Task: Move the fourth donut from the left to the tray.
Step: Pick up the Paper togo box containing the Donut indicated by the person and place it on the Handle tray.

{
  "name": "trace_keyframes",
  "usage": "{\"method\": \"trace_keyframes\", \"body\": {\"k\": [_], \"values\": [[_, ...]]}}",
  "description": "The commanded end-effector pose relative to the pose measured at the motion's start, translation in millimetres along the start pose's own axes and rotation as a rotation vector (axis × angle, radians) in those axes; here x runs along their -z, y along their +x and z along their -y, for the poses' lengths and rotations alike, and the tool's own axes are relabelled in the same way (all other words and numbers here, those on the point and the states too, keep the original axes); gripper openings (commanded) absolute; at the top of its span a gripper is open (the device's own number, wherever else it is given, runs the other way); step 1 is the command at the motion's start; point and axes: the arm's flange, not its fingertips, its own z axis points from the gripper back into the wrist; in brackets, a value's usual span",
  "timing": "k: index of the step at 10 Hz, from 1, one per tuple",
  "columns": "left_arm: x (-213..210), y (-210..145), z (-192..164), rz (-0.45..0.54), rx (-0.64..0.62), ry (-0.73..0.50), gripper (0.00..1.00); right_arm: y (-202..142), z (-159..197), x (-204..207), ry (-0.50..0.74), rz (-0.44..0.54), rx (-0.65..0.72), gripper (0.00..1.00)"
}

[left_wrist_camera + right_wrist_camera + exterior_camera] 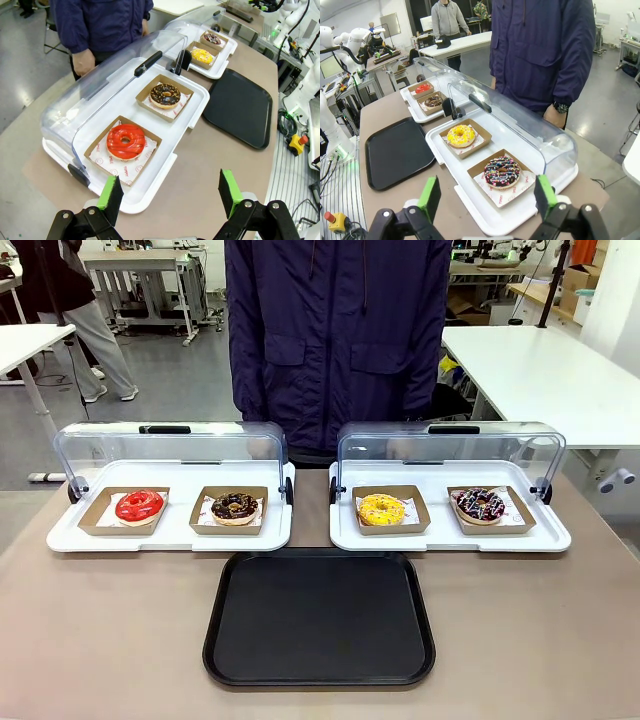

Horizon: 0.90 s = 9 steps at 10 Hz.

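White plastic display tray (60,540) on the far left, with its clear domed lid (170,450) flipped up at the back. Two donuts are kept in it, each in its own brown cardboard holder: a red donut (139,506) on the left and a chocolate crumb donut (235,507) just beside it. In the left wrist view the left gripper (170,190) is seen above the table (100,640), just short of that tray's near end. Its green-padded fingers are spread wide and nothing is gripped. In the middle, the black tray (320,620) is laid flat on the robot's side of the table, in front of the gap between the two display trays. A person in a dark blue jacket (335,340) is stood at the far side, behind that same gap. On the right a second display tray (345,540) is set out the same way, lid up. A yellow donut (381,509) is held in its left cardboard holder. The fourth donut (481,505), dark chocolate with white and pink stripes and coloured sprinkles, is sat in the right holder (515,523) on a sheet of white paper, well apart from the black tray. In the right wrist view the right gripper (486,195) is hung near that tray's front edge, close to the striped donut but not touching it. Its fingers are opened wide too.
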Motion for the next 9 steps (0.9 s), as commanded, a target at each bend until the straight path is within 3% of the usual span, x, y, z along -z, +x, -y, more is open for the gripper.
{"method": "trace_keyframes", "body": {"k": [1, 9], "values": [[-0.5, 0.2, 1.1, 0.005, 0.003, -0.006, 1.0, 1.6, -0.1, 0.4, 0.005, 0.012, -0.006, 1.0], [-0.5, 0.2, 1.1, 0.005, 0.003, -0.006, 1.0, 1.6, -0.1, 0.4, 0.005, 0.012, -0.006, 1.0]]}}
